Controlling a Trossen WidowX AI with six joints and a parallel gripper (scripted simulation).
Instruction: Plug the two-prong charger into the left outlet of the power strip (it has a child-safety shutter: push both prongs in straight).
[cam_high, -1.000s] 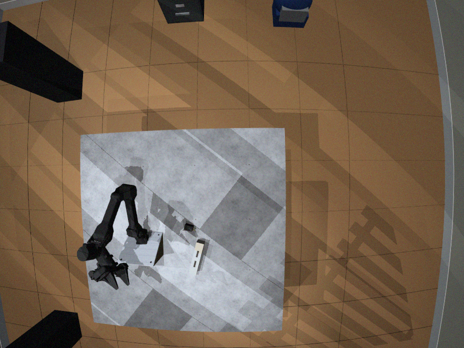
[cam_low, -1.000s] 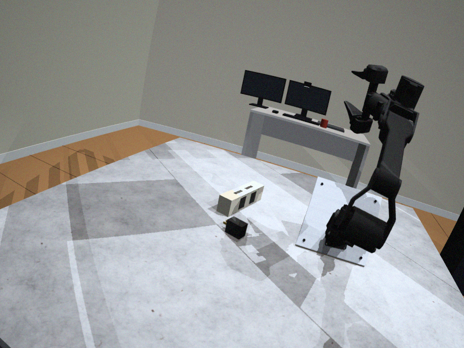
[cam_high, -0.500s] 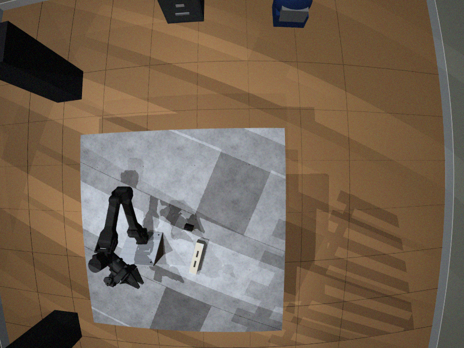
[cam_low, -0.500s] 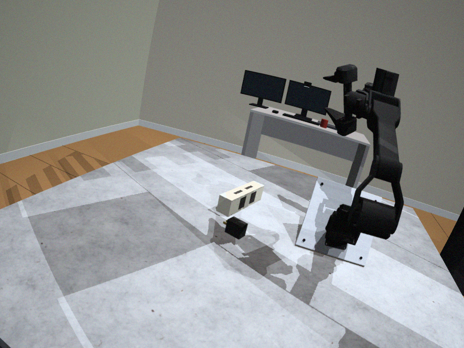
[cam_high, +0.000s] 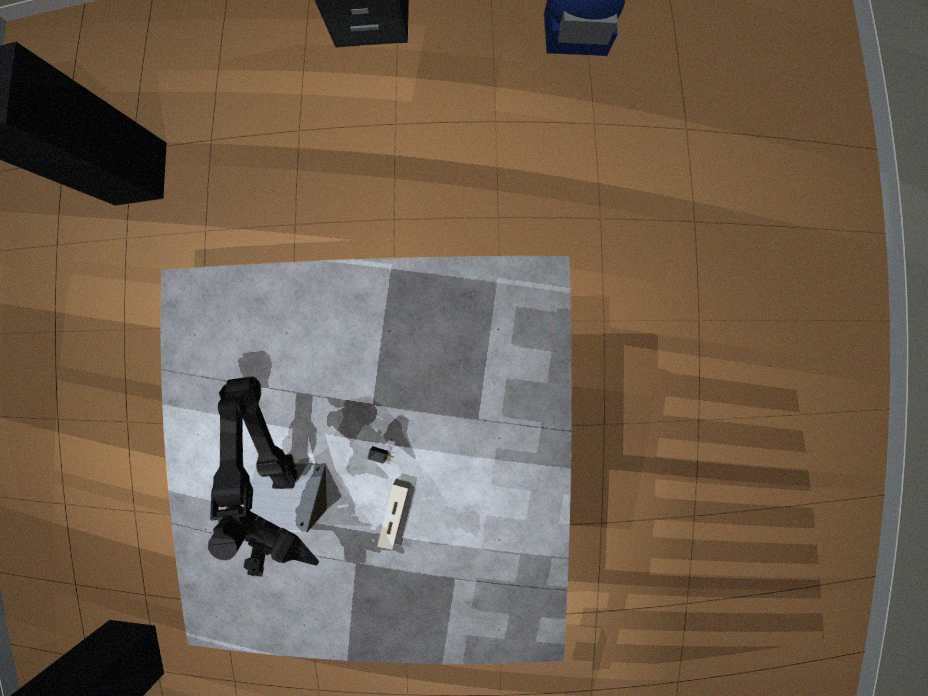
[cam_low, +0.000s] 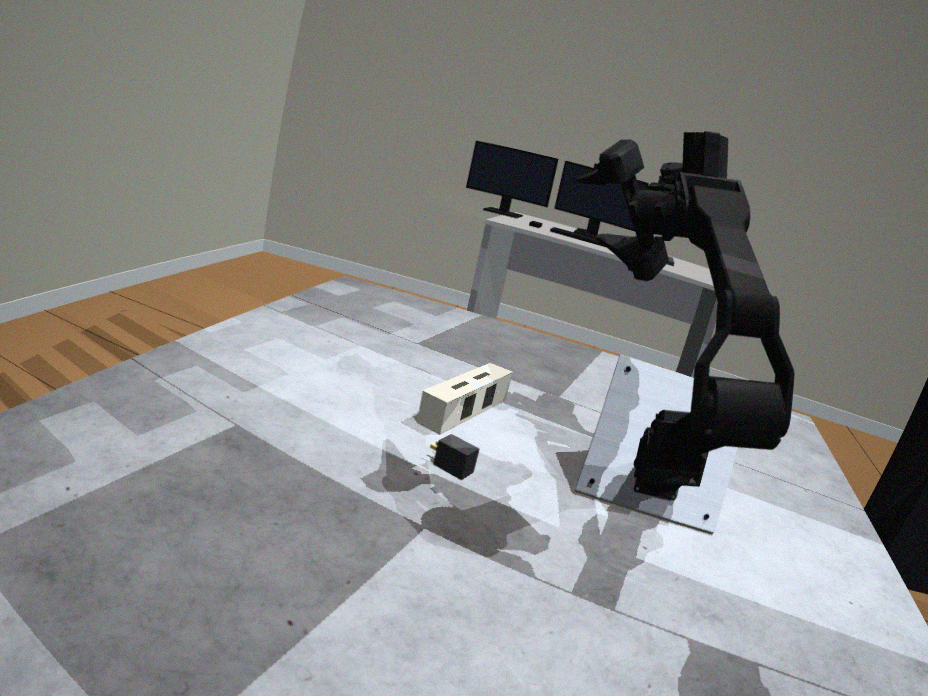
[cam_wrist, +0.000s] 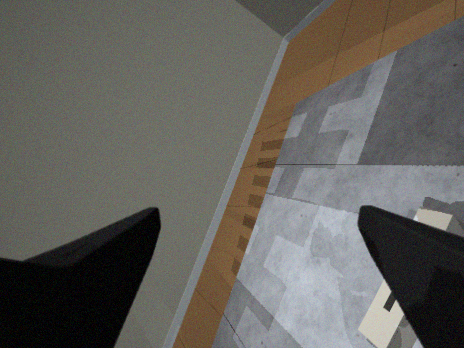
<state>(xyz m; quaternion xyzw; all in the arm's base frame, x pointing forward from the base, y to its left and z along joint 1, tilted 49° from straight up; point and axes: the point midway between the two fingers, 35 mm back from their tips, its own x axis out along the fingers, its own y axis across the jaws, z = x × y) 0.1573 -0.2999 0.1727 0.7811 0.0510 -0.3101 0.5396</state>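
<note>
The black two-prong charger (cam_high: 377, 454) (cam_low: 455, 457) lies on the table, its brass prongs pointing right in the top view and left in the exterior view. The cream power strip (cam_high: 400, 494) (cam_low: 432, 413) stands close by, with two dark slots on top and two dark rectangles on the side facing the exterior camera. Part of the strip (cam_wrist: 377, 320) also shows at the lower right of the wrist view, behind a finger. My gripper (cam_low: 590, 208) (cam_wrist: 258, 216) is open and empty, high above the table and well away from both. The charger is not seen in the wrist view.
The arm stands on a pale mounting plate (cam_low: 610, 404) with bolts, beside the charger and strip. A desk (cam_low: 599, 273) with two monitors (cam_low: 511, 173) stands beyond the table. A dark cabinet (cam_high: 374, 14), a blue object (cam_high: 558, 33) and black blocks (cam_high: 82, 134) stand on the floor.
</note>
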